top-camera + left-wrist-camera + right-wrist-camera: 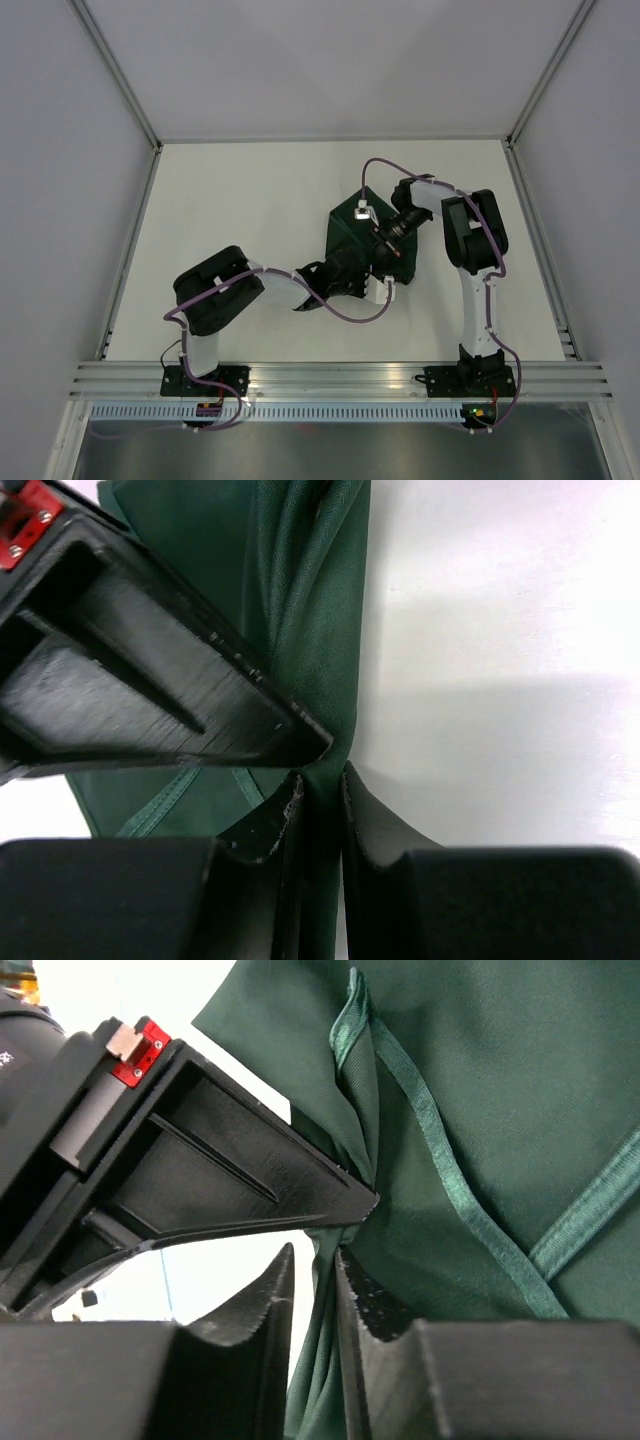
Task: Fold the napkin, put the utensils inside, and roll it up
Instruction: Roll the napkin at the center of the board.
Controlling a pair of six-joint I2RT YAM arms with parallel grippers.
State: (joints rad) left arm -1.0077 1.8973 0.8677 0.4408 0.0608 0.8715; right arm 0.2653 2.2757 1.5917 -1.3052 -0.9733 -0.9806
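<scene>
Limp, light napkin point(480, 1110): pinch its hem. The left gripper point(322, 790) nips a fold; the right gripper point(315, 1260) is barely parted, grip unclear.

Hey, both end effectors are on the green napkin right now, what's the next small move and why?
Probably let go with the right end effector and back it off a little. The left end effector is clamped on the same bunched fold of the napkin, their tips almost touch, and the right one's hold looks loose, though I can't tell for sure.
</scene>
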